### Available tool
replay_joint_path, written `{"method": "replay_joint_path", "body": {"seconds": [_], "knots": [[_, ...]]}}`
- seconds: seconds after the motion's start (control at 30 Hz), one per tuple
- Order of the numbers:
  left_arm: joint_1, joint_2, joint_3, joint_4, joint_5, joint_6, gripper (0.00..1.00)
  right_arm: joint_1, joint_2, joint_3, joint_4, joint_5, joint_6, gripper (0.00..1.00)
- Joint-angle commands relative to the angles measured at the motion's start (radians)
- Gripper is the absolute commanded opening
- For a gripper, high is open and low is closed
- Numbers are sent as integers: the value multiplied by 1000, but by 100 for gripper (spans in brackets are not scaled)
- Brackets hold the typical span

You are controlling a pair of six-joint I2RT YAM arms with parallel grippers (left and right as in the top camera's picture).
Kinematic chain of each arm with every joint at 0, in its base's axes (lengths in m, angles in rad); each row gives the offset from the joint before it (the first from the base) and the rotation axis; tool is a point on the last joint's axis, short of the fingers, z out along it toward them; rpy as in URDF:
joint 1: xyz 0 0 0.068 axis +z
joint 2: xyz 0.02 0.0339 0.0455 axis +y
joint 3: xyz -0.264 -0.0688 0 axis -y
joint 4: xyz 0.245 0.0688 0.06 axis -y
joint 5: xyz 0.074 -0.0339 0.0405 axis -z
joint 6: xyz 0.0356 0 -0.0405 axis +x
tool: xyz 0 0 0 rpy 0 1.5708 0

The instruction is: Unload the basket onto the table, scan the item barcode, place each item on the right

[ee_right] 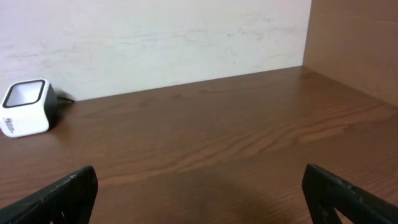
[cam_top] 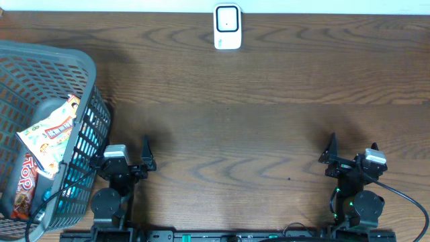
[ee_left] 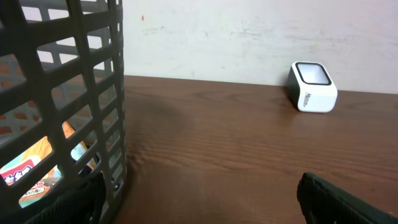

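Fingers of the left gripper (cam_top: 124,156) frame the bottom of its wrist view, spread to their full width with nothing between them. Same story on the right gripper (cam_top: 351,153): jaws wide, empty, hovering well above bare table (cam_top: 235,114). So nothing is picked yet.

Items to scan are over in the grey basket (cam_top: 47,48) at the left edge, just beside the left arm. A pale snack packet (cam_top: 50,134) lies on top, leaning against the near wall, with a red packet (cam_top: 25,185) tucked below it. No barcode shows from here.

White scanner (cam_top: 227,27) stands at the far edge, centre, well apart from both arms, window facing them.

The left arm looks like the one to go. It should lift clear of the rim first, then drop in from above, because that mesh wall is right against its finger. Pinch the top packet by an edge, not the middle, so the printed faces stay uncovered for the scanner.
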Motion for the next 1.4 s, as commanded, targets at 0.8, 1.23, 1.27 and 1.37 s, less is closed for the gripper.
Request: {"method": "replay_joint_path", "body": {"seconds": [0.8,1.23,1.27,1.37], "knots": [[6,-6,-17,-40,-28,8,98,-8,-4,-1,-4,12,15,99],[6,-6,-17,-37,8,-14,98,-8,-4,-1,-4,12,15,99],[6,-6,-16,-35,41,-14,98,-8,-4,-1,-4,12,15,99],[6,-6,6,-35,150,-14,98,-8,-4,-1,-4,12,15,99]]}}
